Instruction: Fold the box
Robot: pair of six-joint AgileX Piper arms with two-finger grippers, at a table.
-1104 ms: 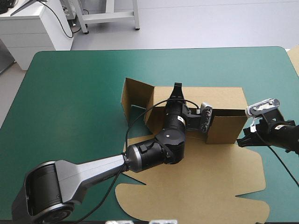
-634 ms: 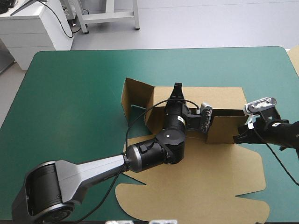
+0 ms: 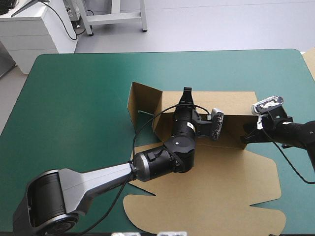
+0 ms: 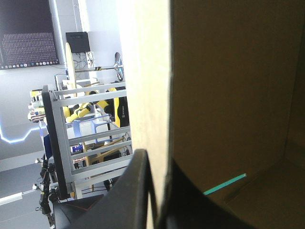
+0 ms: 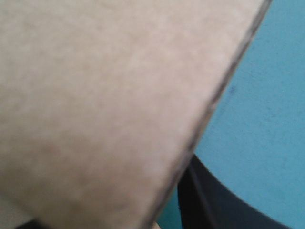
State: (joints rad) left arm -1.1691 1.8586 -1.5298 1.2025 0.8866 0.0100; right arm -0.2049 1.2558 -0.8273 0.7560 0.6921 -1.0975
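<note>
Wrist view shows left claw clamped on box wall, unseen from above; right claw: cannot tell.

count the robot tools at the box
2. The left tool grips the far wall of the box; the right tool is at its right end wall. None hidden, it seems.

We're in a robotics lab.
Past the far edge of the teal-green desk: white cabinet, steel frame, bare grey floor.
</note>
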